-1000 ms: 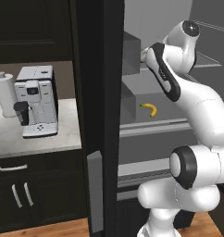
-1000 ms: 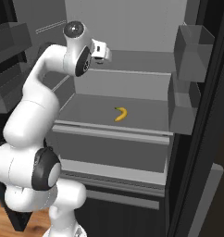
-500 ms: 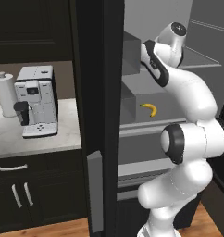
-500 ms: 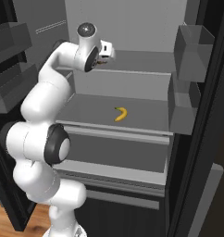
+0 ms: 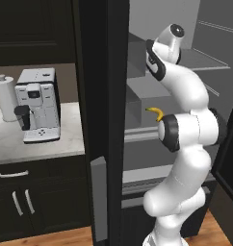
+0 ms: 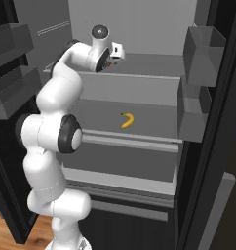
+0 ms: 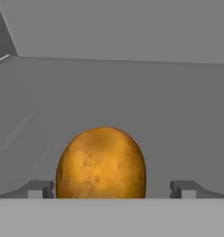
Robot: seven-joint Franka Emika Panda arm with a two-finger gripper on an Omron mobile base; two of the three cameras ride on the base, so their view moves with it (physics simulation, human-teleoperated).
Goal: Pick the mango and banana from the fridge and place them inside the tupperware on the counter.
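Observation:
The mango [image 7: 101,163], orange and speckled, lies on an upper fridge shelf [image 6: 154,66]. It sits right in front of my gripper [image 7: 113,189], between its open fingers [image 7: 40,188], which stand apart from it on either side. From the right base view, my gripper [image 6: 117,52] reaches over that upper shelf. One shelf lower lies the yellow banana [image 6: 127,119], also seen as the banana [image 5: 157,113] just beside my elbow. The fridge [image 5: 137,91] stands open, its dark door [image 5: 101,120] to the left. The tupperware is out of view.
The counter [image 5: 12,144] left of the fridge carries a coffee machine [image 5: 39,103] and a paper towel roll [image 5: 5,96]. Grey door bins [image 6: 200,53] hang at the right. My arm's elbow [image 5: 186,132] stands in front of the lower shelves.
My arm has straightened upward and pushed the hand deeper over the upper shelf toward the mango. The banana has not moved and the jaws have stayed open.

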